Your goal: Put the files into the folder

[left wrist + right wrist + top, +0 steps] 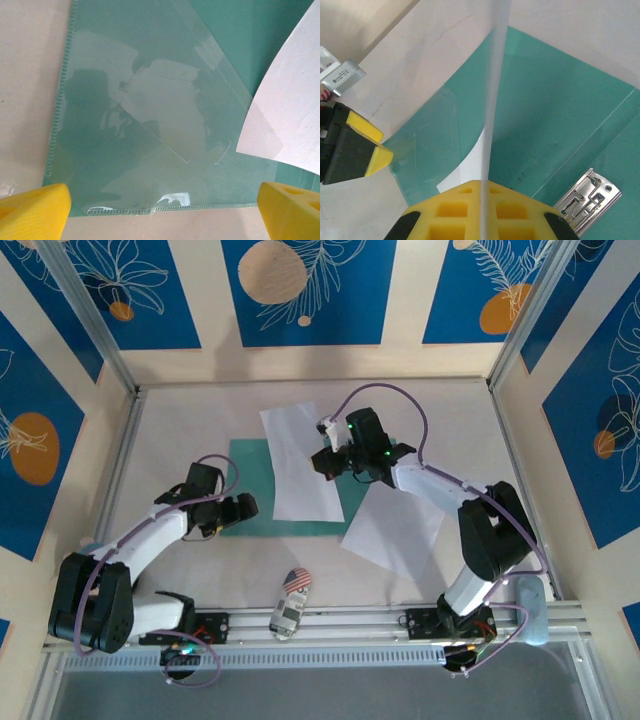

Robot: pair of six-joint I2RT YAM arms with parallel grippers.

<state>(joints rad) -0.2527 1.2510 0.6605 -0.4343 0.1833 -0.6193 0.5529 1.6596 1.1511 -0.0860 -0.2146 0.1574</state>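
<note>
The teal-green folder lies flat on the table, left of centre. One white file slants across its middle, its far end up in the air. My right gripper is shut on that sheet's right edge; in the right wrist view the paper runs edge-on out of the closed yellow jaws above the folder. A second file lies flat on the table to the right. My left gripper hovers open over the folder's near edge, with nothing between its fingertips.
A small toy car sits by the front rail between the arm bases. The folder has a clear inner pocket and a metal clip. Walls close the table on three sides.
</note>
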